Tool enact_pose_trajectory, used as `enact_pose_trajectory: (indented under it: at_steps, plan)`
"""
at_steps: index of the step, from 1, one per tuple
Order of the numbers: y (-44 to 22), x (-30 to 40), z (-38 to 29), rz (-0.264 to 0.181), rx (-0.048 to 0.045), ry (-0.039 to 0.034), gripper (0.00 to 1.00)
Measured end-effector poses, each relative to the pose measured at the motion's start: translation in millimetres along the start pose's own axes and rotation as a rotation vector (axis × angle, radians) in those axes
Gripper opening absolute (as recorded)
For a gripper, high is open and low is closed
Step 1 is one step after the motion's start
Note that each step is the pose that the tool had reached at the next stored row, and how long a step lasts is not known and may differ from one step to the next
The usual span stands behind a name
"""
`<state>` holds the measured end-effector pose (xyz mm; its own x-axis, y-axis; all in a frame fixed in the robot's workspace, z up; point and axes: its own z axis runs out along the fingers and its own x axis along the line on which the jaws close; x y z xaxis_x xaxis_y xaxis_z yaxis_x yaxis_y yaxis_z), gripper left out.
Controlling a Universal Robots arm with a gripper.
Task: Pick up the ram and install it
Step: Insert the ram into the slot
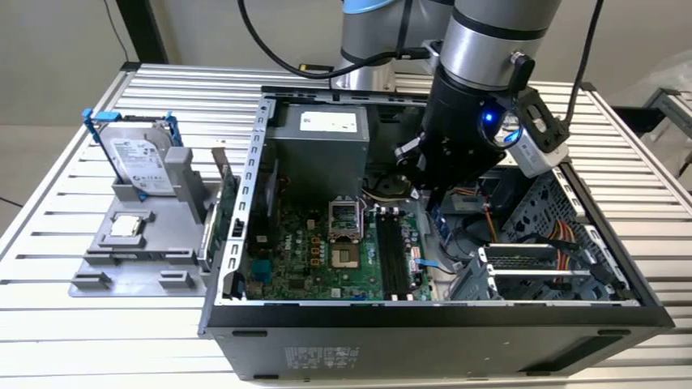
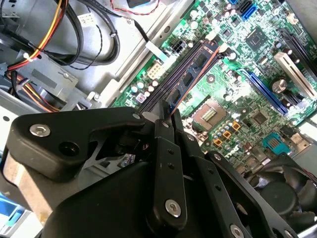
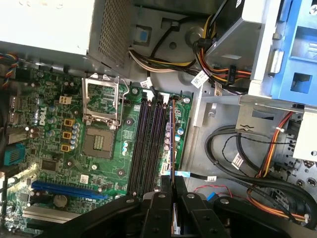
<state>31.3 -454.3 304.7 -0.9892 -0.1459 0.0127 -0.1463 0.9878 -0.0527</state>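
My gripper [image 1: 429, 194] is down inside the open computer case, over the motherboard [image 1: 313, 259]. In both wrist views its black fingers are shut on the ram [image 2: 193, 74], a thin dark stick with black chips that I see nearly edge-on [image 3: 172, 134]. The stick runs parallel to the black memory slots [image 3: 148, 144], along the edge of the slot bank [image 1: 395, 255] that is farthest from the processor socket. Whether it touches a slot I cannot tell. My gripper [image 3: 172, 182] grips the middle of the stick, and both ends show beyond the fingers [image 2: 166, 148].
The open processor socket [image 1: 343, 215] lies beside the slots. Cable bundles [image 3: 233, 163] and a drive cage [image 1: 540, 259] crowd the exterior view's right side of the case. Outside it, on the exterior view's left, a grey holder [image 1: 97, 279] carries the hard drive [image 1: 141, 162] and a small silver chip [image 1: 128, 225].
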Motion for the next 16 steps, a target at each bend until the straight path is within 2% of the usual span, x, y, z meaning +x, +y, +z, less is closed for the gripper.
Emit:
enact_pose_trajectory:
  at_steps: [4, 9, 16]
  plan:
    - [0.1, 0.1, 0.8, 0.000, -0.0003, -0.0001, 0.00]
    - [0.3, 0.0, 4.9, 0.000, -0.0001, 0.0000, 0.00]
    - [0.5, -0.1, 9.4, 0.025, 0.0003, 0.0013, 0.00]
